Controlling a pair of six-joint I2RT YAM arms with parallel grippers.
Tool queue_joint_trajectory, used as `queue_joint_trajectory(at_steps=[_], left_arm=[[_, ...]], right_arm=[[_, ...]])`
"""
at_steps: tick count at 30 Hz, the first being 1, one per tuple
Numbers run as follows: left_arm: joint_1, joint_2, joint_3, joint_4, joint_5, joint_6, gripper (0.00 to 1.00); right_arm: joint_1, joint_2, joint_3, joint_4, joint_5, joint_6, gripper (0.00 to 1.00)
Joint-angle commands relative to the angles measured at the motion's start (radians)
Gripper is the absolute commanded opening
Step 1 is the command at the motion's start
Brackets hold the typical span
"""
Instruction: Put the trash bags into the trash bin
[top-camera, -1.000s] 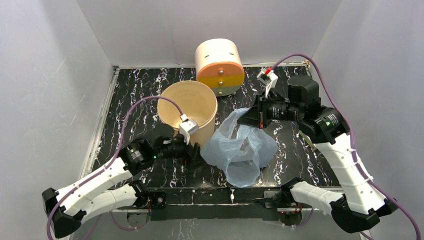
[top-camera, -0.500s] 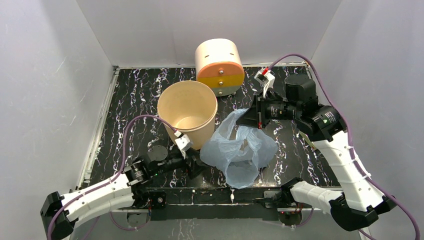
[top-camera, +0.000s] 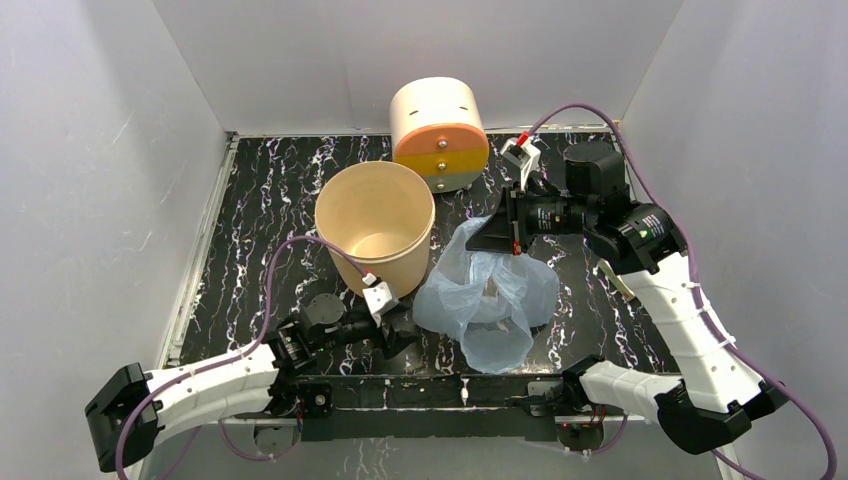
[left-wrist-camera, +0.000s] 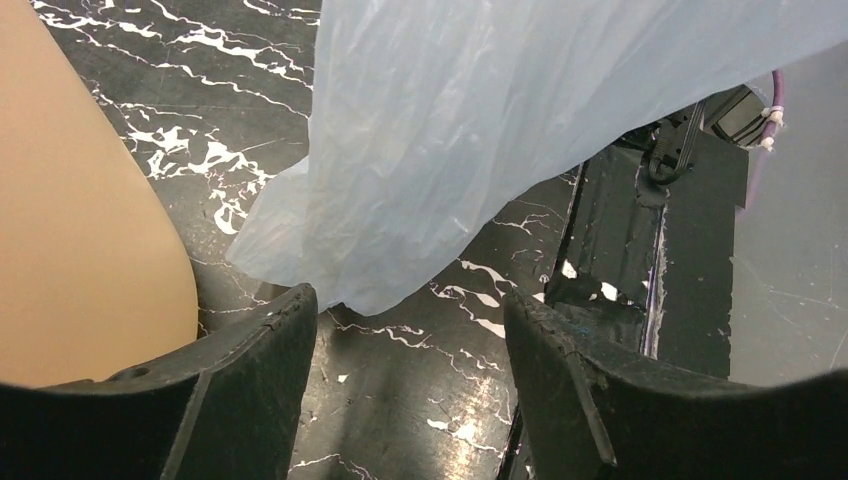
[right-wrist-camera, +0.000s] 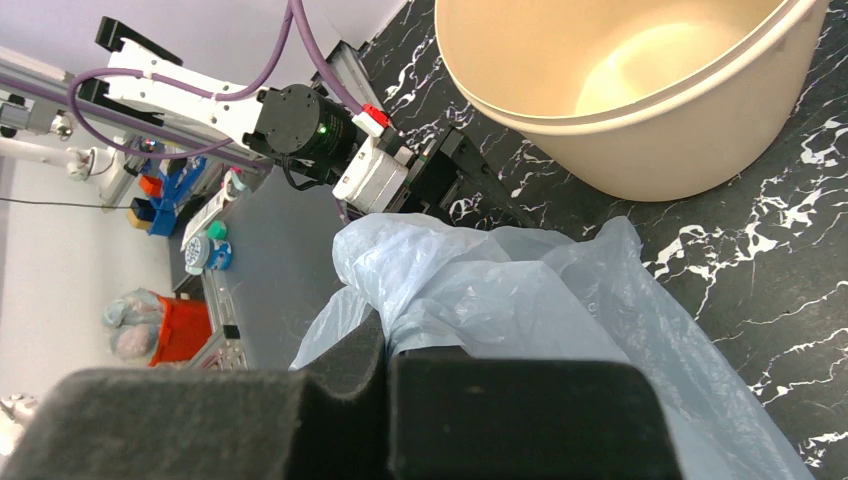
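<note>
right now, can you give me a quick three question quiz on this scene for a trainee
1. True or false: the blue bag is already inside the tan bin.
2. Fill in: the jaws of the left claw stand ____.
3. Which one pinches the blue bag? A, the left claw. B, the right claw.

Key: 1 false, it hangs over the table beside the bin. 2 open. 3 B.

We read the trash bin as plain beige, no pattern. Right of the bin: trash bag, translucent pale blue. Behind the bin: cylinder, cream, with an orange-over-yellow front. Table: black with white-violet marble veining. Left arm and right arm: white and black. Cables: purple.
</note>
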Motion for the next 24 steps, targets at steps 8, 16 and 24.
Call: queue_joint_trajectory(at_steps=[8,16,24], left_arm=[[-0.006,-0.06,-0.096,0.177,-0.077,0.063,0.74],[-0.006,-0.073,-0.129,0.259,-0.085,0.139,0.82],[-0.005,0.039,-0.108,0.369,0.012,0.136,0.83]], right_arm=[[-0.003,0.007,0.03,0.074,-0.06,0.031,0.03],[-0.003,-0.002,-0.008,0.13,-0.104,0.068,0.04],[-0.003,-0.009,-0.022,0.203,-0.194,0.117,0.04]])
